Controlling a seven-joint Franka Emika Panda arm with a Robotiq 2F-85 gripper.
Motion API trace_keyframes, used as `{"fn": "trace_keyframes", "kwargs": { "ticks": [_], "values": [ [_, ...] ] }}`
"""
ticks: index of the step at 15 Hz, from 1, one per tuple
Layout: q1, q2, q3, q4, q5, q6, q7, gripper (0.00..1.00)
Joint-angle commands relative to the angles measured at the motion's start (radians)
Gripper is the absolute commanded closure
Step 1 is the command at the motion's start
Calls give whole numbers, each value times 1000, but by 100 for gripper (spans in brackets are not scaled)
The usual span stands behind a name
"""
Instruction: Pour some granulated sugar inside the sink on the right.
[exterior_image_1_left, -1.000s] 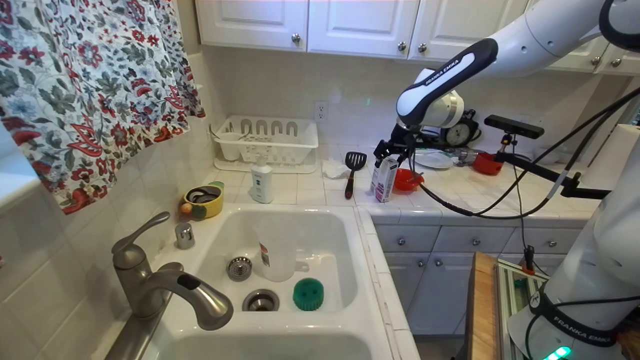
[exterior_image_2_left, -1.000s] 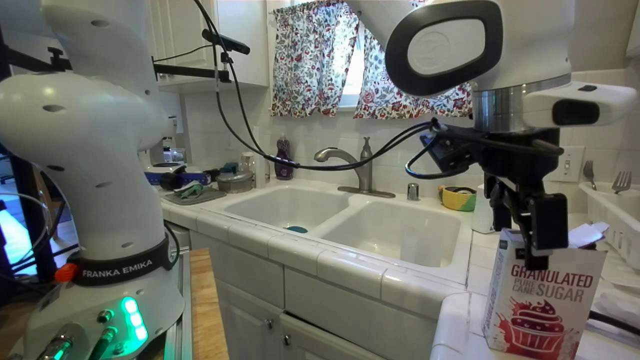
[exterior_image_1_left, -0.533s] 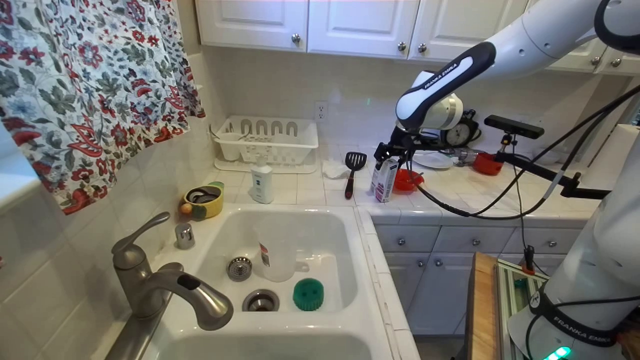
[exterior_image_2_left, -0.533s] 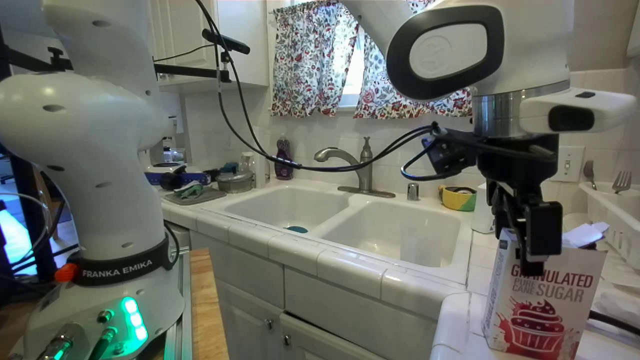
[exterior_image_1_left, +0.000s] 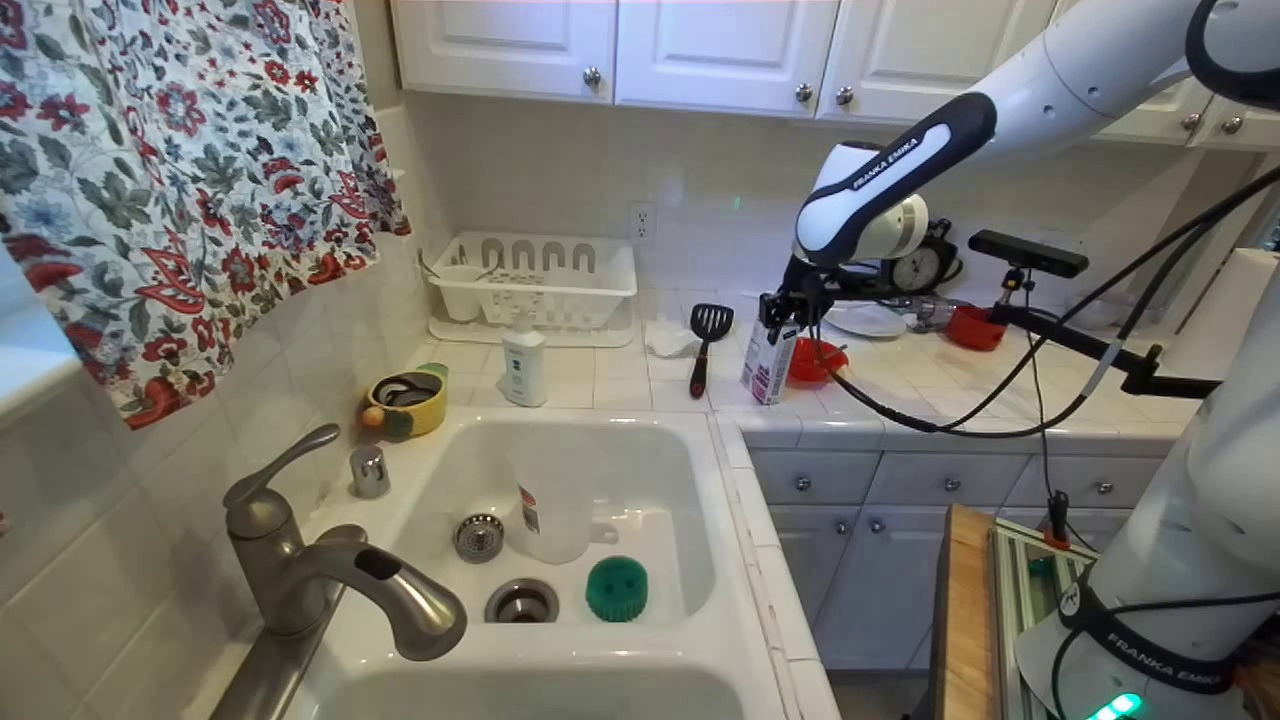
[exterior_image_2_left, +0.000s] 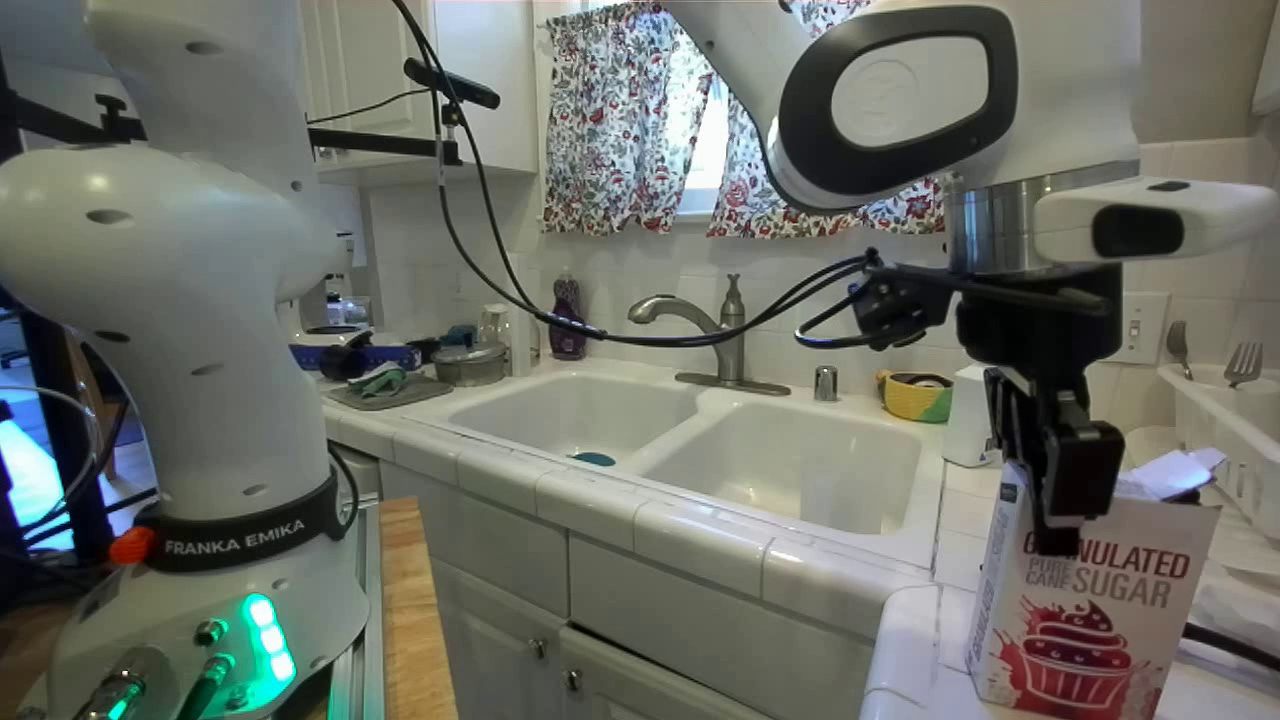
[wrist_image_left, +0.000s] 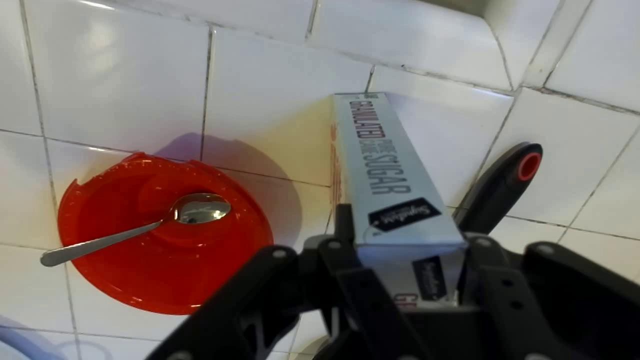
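The granulated sugar is a white carton with red lettering (exterior_image_2_left: 1090, 625), standing upright on the tiled counter with its top flap torn up. In the wrist view my gripper (wrist_image_left: 405, 231) has one finger on each side of the carton's upper end, shut on it. A dark finger (exterior_image_2_left: 1075, 480) lies against the carton's printed face in an exterior view; the far finger is mostly hidden. The white sink (exterior_image_2_left: 790, 440) has two basins, and its right basin lies beside the carton's counter. A clear pitcher (exterior_image_1_left: 555, 510) stands in that basin.
A red bowl with a spoon (wrist_image_left: 165, 260) sits close beside the carton. On its other side lies a black spatula (exterior_image_1_left: 703, 350). A white dispenser bottle (exterior_image_1_left: 524, 365) and dish rack (exterior_image_1_left: 535, 290) stand behind the sink. The faucet (exterior_image_1_left: 340, 560) reaches over the basins.
My gripper has come down slightly and its fingers have drawn together onto the carton. The carton has shifted a little to the right in an exterior view.
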Motion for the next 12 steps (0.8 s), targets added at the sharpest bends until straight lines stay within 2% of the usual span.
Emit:
{"fn": "trace_keyframes", "kwargs": {
  "ticks": [1, 3, 5, 8, 12],
  "values": [
    [19, 0, -18, 8, -66, -11, 72, 88],
    [20, -26, -14, 17, -80, -57, 53, 90],
    [25, -65, -5, 40, -110, -153, -6, 91],
    [43, -111, 10, 94, -192, -265, -61, 91],
    [63, -143, 41, 178, -234, -406, -213, 91]
  ]
}}
